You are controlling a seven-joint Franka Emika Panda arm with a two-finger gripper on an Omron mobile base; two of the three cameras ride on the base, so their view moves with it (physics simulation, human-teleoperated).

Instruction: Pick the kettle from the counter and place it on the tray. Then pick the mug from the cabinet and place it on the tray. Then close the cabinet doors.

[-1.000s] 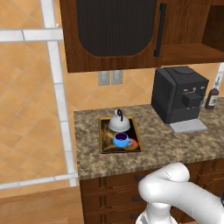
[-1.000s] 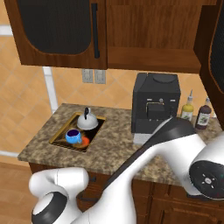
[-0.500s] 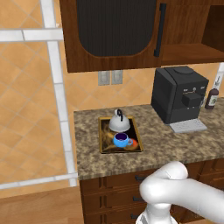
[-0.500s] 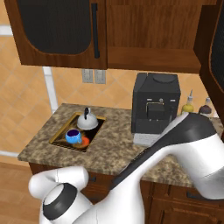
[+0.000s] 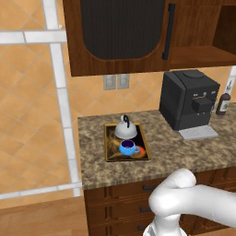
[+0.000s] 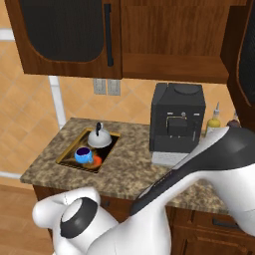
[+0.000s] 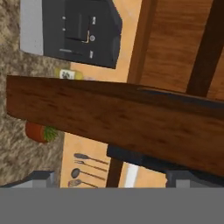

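you see the pincer [image 7: 109,179] at the bottom of the hand view, its two grey tips standing wide apart with nothing between them. right in front of it a cabinet door [image 7: 118,124] runs as a broad brown wooden band across the middle of the frame, edge-on and very close; whether the tips touch it you cannot tell.

in the left base view the tray [image 5: 110,154] lies left of centre on the granite surface [image 5: 184,154], with the kettle [image 5: 125,130] on its far end and the blue mug [image 5: 127,147] on it just in front of the kettle. the left cabinet door [image 5: 117,32] sits flat at the top of the frame; to its right the cabinet [image 5: 200,39] shows open with its shelf.

a black coffee machine [image 5: 190,99] stands right of the tray. bottles beside it carry labels too small for you to read.
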